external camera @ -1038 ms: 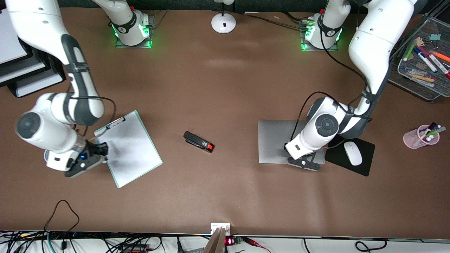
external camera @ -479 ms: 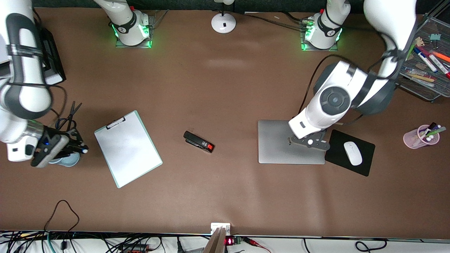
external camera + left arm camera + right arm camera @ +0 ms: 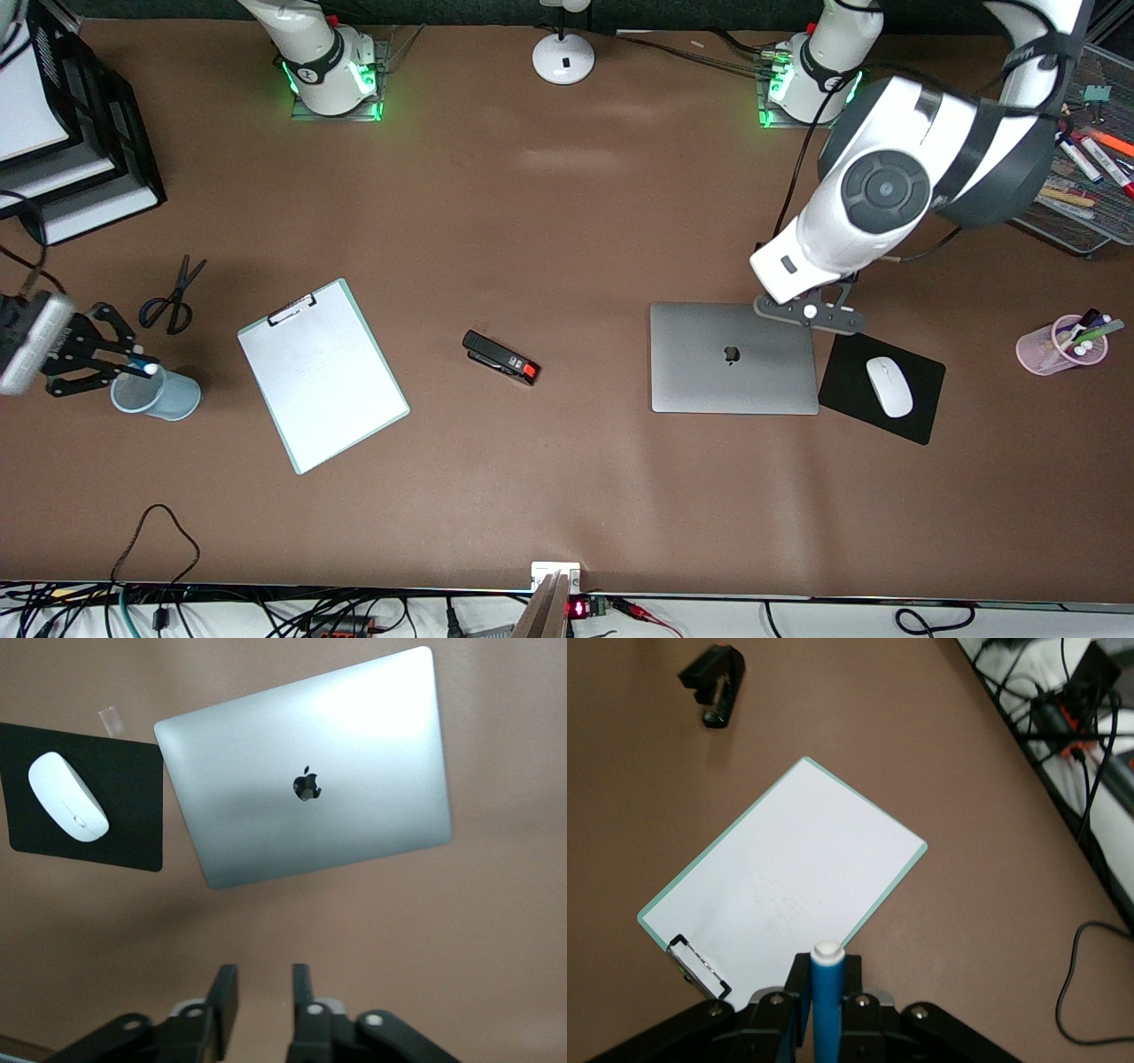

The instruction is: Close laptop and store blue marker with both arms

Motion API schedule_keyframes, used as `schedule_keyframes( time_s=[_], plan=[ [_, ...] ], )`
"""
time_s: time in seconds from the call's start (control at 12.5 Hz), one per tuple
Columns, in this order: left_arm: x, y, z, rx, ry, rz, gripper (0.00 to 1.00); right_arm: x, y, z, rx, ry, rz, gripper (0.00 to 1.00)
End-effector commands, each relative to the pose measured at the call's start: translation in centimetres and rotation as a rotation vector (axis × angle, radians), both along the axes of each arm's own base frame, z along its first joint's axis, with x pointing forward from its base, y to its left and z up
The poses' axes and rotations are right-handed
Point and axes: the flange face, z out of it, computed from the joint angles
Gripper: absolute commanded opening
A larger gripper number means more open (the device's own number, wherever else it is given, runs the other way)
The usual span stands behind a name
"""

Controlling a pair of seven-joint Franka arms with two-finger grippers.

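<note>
Both arms have swung away since a second ago: the right gripper [image 3: 133,365] left the clipboard [image 3: 323,375] and now hangs over the pale blue cup [image 3: 159,394], clenched on the blue marker [image 3: 827,1005]. Meanwhile the left gripper [image 3: 808,312] lifted off the laptop [image 3: 733,357], its fingers [image 3: 225,994] slightly parted and holding nothing. That laptop lies closed beside the black mouse pad [image 3: 850,383].

We see the laptop [image 3: 733,357] lid as smooth brushed metal with a soft sheen, the bench [image 3: 567,221] as matt brown, the mouse pad [image 3: 850,385] as matt black, and the blue marker [image 3: 827,1001] as glossy plastic.
</note>
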Motion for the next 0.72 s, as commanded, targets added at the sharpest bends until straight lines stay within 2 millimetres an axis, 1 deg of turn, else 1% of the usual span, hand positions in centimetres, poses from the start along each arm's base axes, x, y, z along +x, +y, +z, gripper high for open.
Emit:
schedule_keyframes(
  time_s=[0.0, 0.08, 0.16, 0.24, 0.32, 0.4, 0.48, 0.56, 0.64],
  plan=[
    [-0.9, 0.9, 2.2, -0.017, -0.002, -0.01, 1.0, -1.1, -2.0, 1.2, 0.134, -0.066, 0.095, 0.0],
    [-1.2, 0.9, 3.2, -0.033, -0.011, 0.001, 1.0, -1.2, -3.1, 1.9, 0.179, -0.089, 0.115, 0.0],
    [-1.3, 1.7, 4.5, -0.046, -0.022, 0.022, 1.0, -1.2, -3.9, 2.4, 0.224, -0.12, 0.136, 0.0],
    [-1.4, 3.0, 5.2, -0.038, -0.003, 0.028, 1.0, -1.2, -5.0, 2.5, 0.255, -0.159, 0.157, 0.0],
    [-1.4, 3.7, 7.0, -0.044, -0.005, -0.004, 1.0, -1.4, -6.1, 2.1, 0.285, -0.182, 0.17, 0.0],
    [-0.9, 5.4, 8.8, -0.061, -0.005, -0.029, 1.0, -1.7, -6.7, 1.3, 0.344, -0.195, 0.185, 0.0],
    [0.0, 7.8, 9.7, -0.087, -0.011, -0.026, 1.0, -1.7, -7.2, 0.5, 0.396, -0.213, 0.187, 0.0],
    [0.4, 9.7, 9.8, -0.127, -0.005, -0.019, 1.0, -1.6, -8.0, -0.1, 0.422, -0.238, 0.184, 0.0],
    [0.3, 10.4, 9.6, -0.13, 0.001, -0.017, 1.0, -1.5, -8.8, -1.0, 0.429, -0.249, 0.184, 0.0]
  ],
)
